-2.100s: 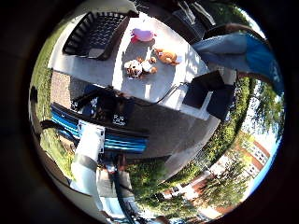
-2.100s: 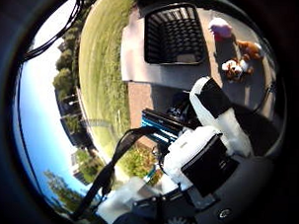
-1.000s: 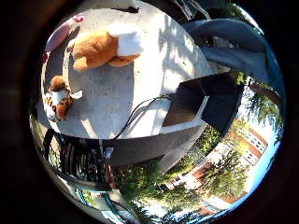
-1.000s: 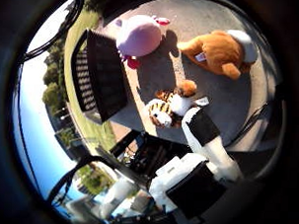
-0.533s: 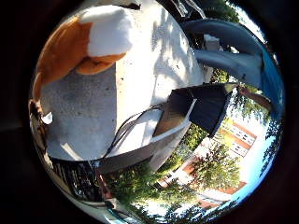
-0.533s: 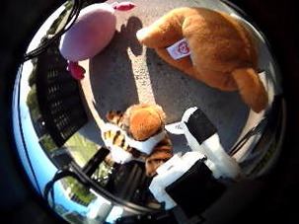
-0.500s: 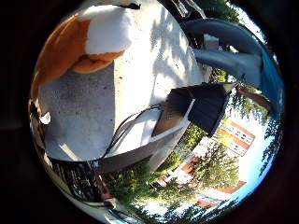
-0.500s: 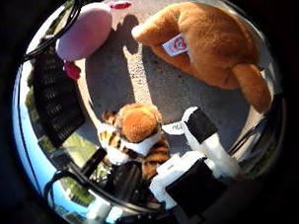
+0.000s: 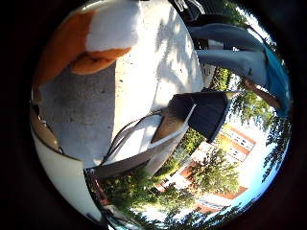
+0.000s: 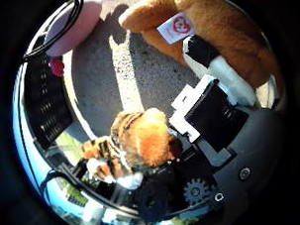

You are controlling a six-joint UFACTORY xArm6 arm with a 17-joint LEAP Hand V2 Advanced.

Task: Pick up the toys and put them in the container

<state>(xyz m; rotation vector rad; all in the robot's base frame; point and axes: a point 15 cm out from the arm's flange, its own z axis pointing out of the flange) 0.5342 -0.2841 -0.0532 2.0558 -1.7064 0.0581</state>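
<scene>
A striped tiger plush (image 10: 139,142) lies on the grey table (image 9: 96,110) very close under my palm. My hand (image 10: 209,109) shows as white and black parts between the tiger and a large orange-brown plush (image 10: 227,31) with a white tag. The hand's black end touches that plush, whose orange and white body (image 9: 91,43) also fills one side of the little finger side view. A pink plush (image 10: 76,25) lies further off, beside the black slatted container (image 10: 46,104) at the table's edge. How the hand stands around the tiger is hidden.
A dark box-like object (image 9: 206,115) stands at the table's far edge. A person in a blue top (image 9: 268,72) stands beyond it. Grass, trees and buildings lie around the table.
The camera has dropped closer to the table, so the tiger and the orange-brown plush look larger. The hand's white and black parts have swung in between the two toys.
</scene>
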